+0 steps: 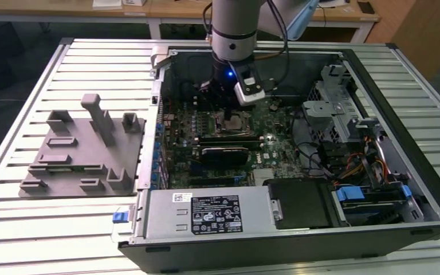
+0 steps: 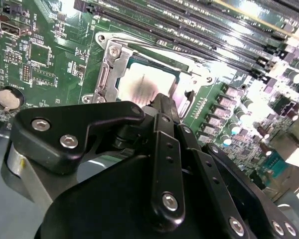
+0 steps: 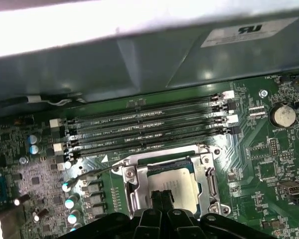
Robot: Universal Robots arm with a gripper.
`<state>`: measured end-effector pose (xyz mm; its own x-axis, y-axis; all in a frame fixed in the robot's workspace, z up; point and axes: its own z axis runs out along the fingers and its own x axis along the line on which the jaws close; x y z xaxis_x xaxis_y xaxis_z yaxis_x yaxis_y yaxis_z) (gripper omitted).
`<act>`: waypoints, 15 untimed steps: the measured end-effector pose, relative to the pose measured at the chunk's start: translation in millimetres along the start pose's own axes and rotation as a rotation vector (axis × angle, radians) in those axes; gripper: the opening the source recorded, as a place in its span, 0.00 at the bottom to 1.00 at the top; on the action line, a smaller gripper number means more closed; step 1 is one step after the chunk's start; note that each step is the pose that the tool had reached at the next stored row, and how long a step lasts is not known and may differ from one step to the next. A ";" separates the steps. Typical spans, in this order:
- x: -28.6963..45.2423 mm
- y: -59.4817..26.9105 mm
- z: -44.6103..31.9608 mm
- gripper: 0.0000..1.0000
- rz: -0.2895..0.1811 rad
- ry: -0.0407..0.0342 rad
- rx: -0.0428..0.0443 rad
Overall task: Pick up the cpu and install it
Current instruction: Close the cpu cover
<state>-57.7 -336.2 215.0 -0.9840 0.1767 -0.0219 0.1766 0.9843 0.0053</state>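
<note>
Pincer (image 3: 162, 196): fingers drawn together, nothing held, tips at the cpu (image 3: 183, 183); contact cannot be told. Cpu: flat inside the metal socket frame (image 3: 131, 193) on the green motherboard (image 3: 259, 169). Open computer case (image 1: 281, 252) on the table (image 1: 21, 229).

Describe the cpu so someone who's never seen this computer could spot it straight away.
Look inside the open computer case at the green motherboard. Beside the long black memory slots sits a silver socket frame, directly under the gripper. The cpu is the flat silvery square lying inside that frame, the one plain metal plate among small components.
</note>
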 end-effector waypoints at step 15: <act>3.3 -3.4 2.0 0.11 -0.157 0.0008 -0.0034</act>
<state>-61.5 -338.9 212.9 -0.9996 0.0202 -0.0220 0.0201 0.9998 0.0053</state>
